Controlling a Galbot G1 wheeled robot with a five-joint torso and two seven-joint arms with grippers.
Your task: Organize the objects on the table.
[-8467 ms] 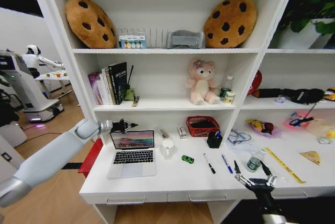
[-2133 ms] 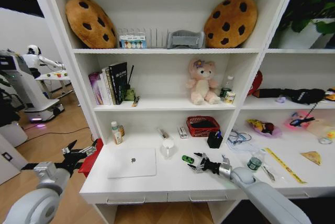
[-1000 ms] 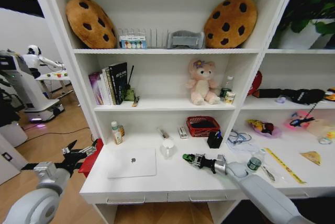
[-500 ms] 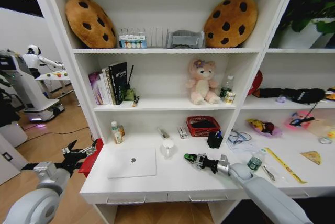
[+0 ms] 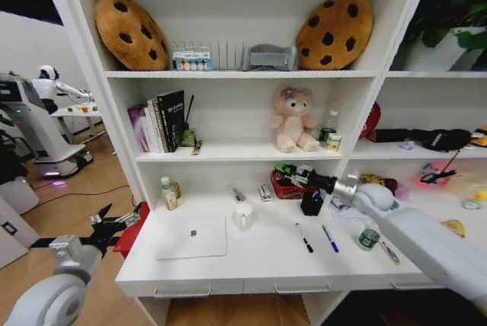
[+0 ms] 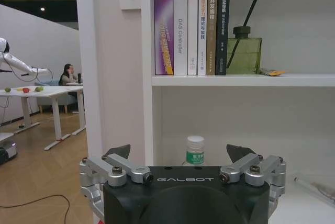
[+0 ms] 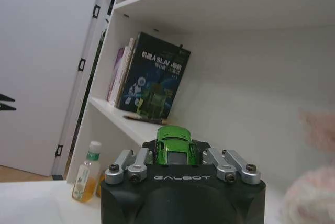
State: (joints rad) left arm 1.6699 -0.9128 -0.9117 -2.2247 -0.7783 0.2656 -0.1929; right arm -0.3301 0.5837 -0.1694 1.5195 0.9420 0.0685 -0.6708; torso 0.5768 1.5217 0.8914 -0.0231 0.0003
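Right gripper (image 5: 285, 171) clamps the green toy car (image 7: 174, 144) above the red basket (image 5: 283, 189). Left gripper (image 5: 116, 222) spread wide, parked beside the desk (image 5: 251, 261).

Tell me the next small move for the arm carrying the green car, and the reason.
Probably ease the right gripper up toward the shelf with the pink teddy bear. It is shut on the green toy car, raised above the desk in front of the basket. The left gripper waits open, off the desk's left end.
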